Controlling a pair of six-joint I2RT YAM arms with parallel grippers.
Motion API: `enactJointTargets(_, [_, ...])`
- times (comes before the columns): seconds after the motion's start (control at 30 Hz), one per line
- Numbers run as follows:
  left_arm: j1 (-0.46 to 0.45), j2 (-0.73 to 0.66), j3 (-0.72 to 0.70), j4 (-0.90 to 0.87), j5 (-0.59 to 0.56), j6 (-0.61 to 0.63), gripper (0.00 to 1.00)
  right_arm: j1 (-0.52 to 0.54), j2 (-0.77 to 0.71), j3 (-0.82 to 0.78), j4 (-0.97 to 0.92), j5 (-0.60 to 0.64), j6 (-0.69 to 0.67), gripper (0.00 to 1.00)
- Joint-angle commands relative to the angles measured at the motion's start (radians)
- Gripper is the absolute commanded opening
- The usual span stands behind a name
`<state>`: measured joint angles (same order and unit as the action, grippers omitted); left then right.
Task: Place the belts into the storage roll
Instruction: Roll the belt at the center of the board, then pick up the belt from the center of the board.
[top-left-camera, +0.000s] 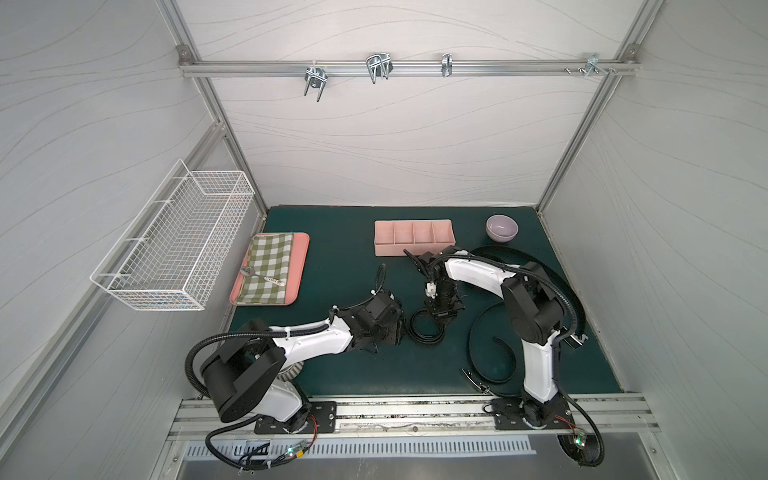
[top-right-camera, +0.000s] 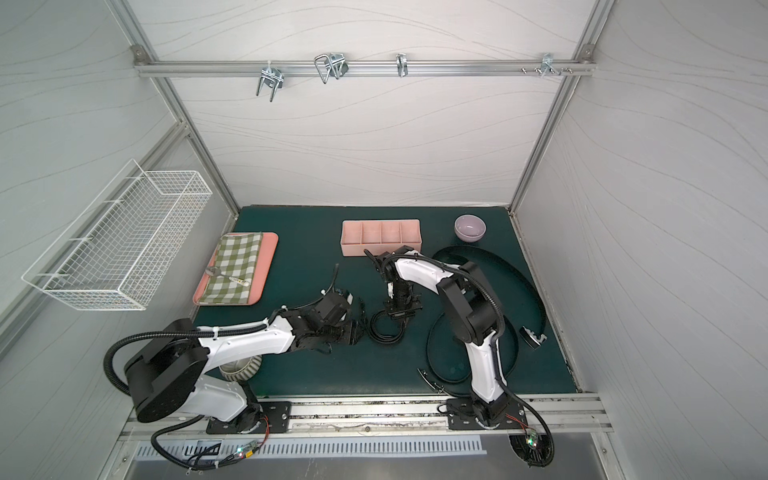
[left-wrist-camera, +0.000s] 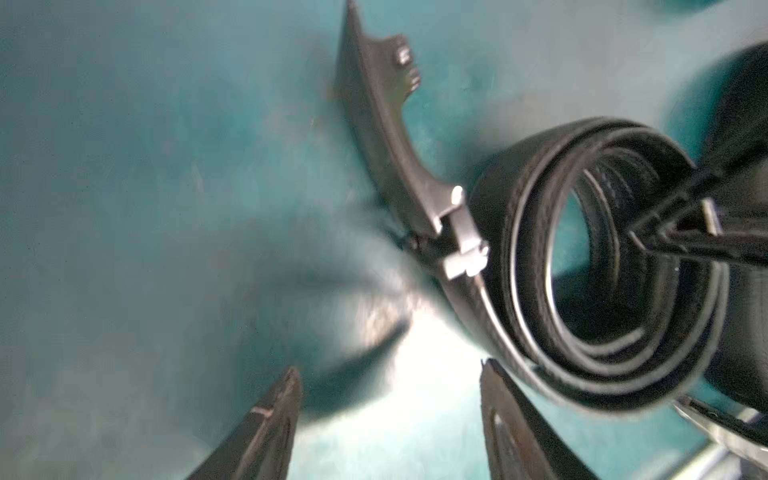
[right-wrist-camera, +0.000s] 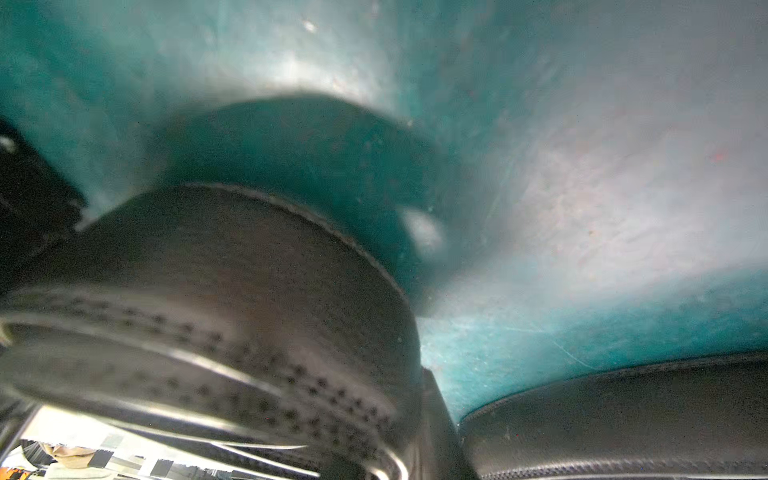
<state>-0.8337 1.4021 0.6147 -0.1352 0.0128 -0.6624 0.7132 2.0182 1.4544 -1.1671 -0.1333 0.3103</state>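
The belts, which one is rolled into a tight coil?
The belt mid-mat, pinched by the right gripper: wound like a wheel. The other two lie as loose open curves beside the right arm.

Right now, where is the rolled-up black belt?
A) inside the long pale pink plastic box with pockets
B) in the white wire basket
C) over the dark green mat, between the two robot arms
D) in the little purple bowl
C: the rolled-up black belt shows over the dark green mat, and every pocket of the long pale pink plastic box is bare.
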Motion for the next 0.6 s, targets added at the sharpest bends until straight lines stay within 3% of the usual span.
enactJointTargets(0.0, [0.0,-0.063,-0.04,0.081,0.038,-0.144,0.63,0.009,0.036,-0.019,0.015,-0.028,0.005,0.0])
enactJointTargets(0.2, [-0.042,-0.069,-0.006,0.083,0.036,-0.227,0.63,0.008,0.04,-0.02,0.016,-0.031,0.004,0.0])
enactJointTargets(0.43, [-0.085,0.046,0.083,0.088,0.02,-0.324,0.6,0.008,0.039,-0.022,0.017,-0.033,0.006,0.0])
enactJointTargets(0.57, [-0.091,0.113,0.147,0.084,0.02,-0.313,0.59,0.012,0.04,-0.024,0.018,-0.036,0.005,0.0])
